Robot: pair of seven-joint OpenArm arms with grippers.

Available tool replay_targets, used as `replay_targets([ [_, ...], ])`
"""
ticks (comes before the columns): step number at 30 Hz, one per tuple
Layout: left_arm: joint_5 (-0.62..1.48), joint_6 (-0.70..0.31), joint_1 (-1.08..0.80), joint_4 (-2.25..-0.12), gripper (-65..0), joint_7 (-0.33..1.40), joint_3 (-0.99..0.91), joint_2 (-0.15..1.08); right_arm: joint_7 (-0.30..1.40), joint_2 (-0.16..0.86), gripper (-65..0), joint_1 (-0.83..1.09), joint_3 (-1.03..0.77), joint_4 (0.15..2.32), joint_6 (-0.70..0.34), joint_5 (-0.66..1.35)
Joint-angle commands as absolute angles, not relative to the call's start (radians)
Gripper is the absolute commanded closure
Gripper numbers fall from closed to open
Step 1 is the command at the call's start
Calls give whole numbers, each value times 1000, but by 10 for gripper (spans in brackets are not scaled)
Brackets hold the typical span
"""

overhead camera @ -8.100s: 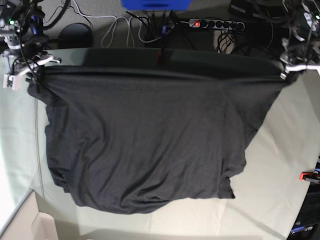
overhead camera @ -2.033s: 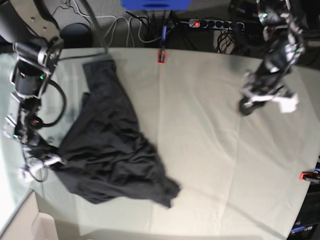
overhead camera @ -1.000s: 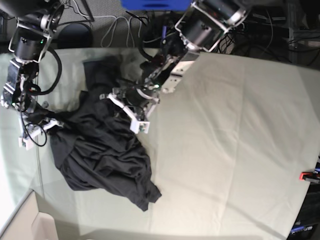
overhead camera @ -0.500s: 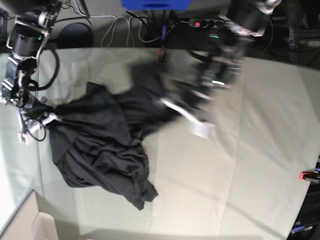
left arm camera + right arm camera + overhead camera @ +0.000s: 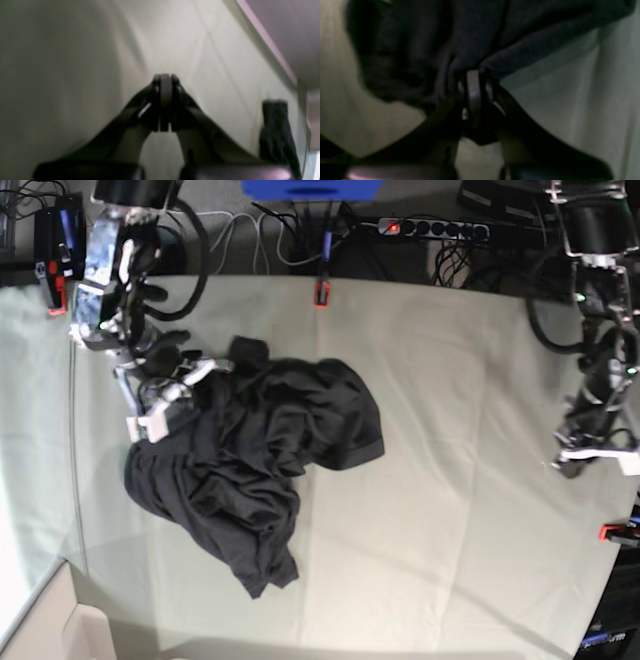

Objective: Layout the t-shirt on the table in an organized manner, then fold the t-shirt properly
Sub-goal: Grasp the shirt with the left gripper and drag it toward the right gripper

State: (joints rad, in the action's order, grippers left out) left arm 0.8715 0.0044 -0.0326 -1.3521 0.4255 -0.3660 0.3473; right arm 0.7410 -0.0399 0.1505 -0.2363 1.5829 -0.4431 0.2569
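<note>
The right gripper [image 5: 160, 408], at nine o'clock, pinches the crumpled t-shirt [image 5: 250, 460] on the table [image 5: 440, 510]. The left gripper [image 5: 590, 458], at three o'clock, is closed and empty. No writing is readable.

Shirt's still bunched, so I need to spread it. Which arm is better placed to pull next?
Probably the right. The right gripper is shut on the t-shirt at the heap's edge. The left gripper is shut on nothing, far across the table.
</note>
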Motion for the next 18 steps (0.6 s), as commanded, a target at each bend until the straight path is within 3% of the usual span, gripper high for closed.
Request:
replay_targets([
  [1,888,-5,-15,-1369,-4,435,-378,355,736,-44,-15,160,-206,1609,-455,275],
  [5,888,-5,-13,-1372,-10,501,-383,331,737,-39,-118,165,-189,1624,-455,272],
  [10,891,-5,-13,-1417,-34,572,-380,229,733,-4,-219,173,-291,1627,-453,274],
  [12,889,-5,1,-1452,-103,636,-360,174,736,8,-245,166,-366,1621,-453,274],
  [18,880,-4,53,-1491,-415,742,-168,61,739,30,-256,177,-487,1627,-453,275],
])
